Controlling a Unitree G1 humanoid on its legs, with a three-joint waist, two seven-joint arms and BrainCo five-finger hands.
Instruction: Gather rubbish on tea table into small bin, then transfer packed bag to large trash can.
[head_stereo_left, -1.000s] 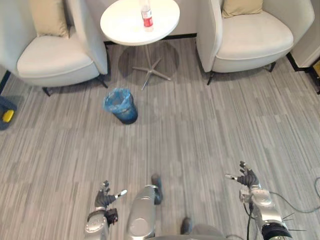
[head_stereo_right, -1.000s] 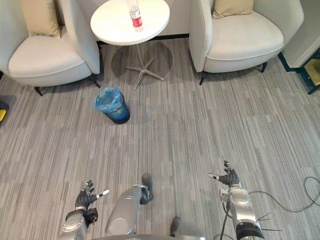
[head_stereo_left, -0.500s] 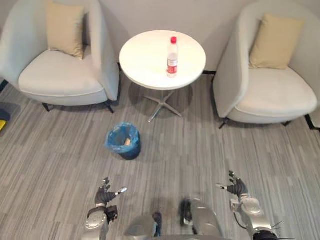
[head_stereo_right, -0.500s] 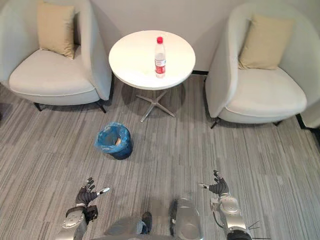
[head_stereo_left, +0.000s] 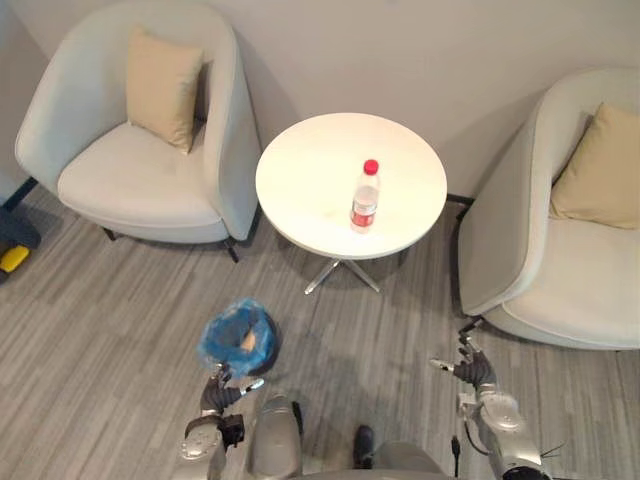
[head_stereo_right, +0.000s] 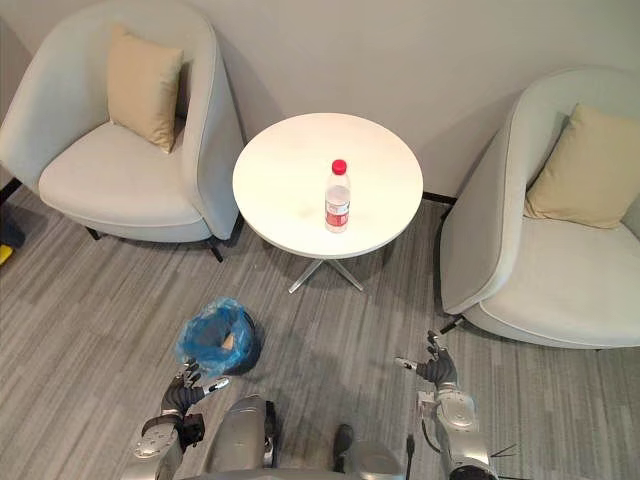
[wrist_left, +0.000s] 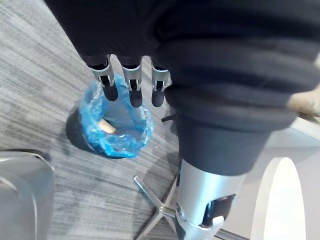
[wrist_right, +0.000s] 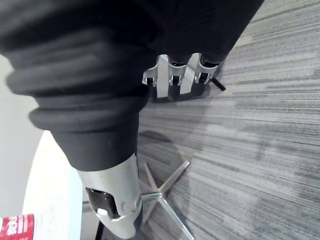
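Observation:
A clear plastic bottle (head_stereo_left: 365, 196) with a red cap and red label stands upright on the round white tea table (head_stereo_left: 300, 180). On the floor in front of the table sits the small dark bin (head_stereo_left: 240, 338) lined with a blue bag, with a tan scrap (wrist_left: 104, 126) inside. My left hand (head_stereo_left: 217, 392) hangs low just before the bin, open and empty, its fingers (wrist_left: 131, 85) straight. My right hand (head_stereo_left: 470, 368) is low on the right, near the right chair's leg, also open and empty.
A white armchair (head_stereo_left: 140, 180) with a beige cushion stands left of the table, and another armchair (head_stereo_left: 570, 270) to its right. The table's metal star base (head_stereo_left: 340, 275) spreads over the grey striped floor. A yellow and dark object (head_stereo_left: 12, 250) lies at the left edge.
The whole picture has shifted: the camera has come closer to the table and bin. Both hands stay low, open and empty.

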